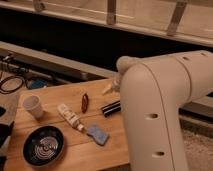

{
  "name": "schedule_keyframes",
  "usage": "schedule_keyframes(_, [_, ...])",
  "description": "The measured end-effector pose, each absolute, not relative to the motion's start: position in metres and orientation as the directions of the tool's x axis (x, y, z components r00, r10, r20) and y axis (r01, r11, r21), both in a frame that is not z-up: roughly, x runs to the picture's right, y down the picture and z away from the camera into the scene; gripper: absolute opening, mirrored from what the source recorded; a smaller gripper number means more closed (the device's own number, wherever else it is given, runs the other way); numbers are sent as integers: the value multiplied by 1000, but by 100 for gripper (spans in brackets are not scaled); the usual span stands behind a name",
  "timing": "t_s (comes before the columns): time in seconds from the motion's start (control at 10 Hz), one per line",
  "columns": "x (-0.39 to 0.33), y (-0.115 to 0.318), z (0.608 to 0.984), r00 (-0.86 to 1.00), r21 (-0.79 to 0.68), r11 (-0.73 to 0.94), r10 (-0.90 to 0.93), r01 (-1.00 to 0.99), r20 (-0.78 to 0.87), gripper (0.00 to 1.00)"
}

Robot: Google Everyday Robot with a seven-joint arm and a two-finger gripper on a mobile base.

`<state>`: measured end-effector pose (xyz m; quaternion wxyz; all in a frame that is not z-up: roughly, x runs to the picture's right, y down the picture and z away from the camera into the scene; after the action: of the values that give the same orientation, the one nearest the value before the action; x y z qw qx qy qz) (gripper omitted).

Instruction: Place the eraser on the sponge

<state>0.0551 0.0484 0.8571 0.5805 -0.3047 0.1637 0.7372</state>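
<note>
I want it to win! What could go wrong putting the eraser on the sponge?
The gripper sits just beyond the eraser, partly hidden by the arm, so the grab might miss. The sponge is small, with the white tube close by, so the eraser could slip off or bump it.

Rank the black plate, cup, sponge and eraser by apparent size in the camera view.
1. plate
2. cup
3. sponge
4. eraser
The tool hangs just beyond the eraser.
</note>
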Motion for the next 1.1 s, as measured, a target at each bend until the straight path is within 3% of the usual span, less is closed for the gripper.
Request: schedule_keyframes(1.1, [96, 87, 909, -247, 47, -342, 570, -938, -783, 80])
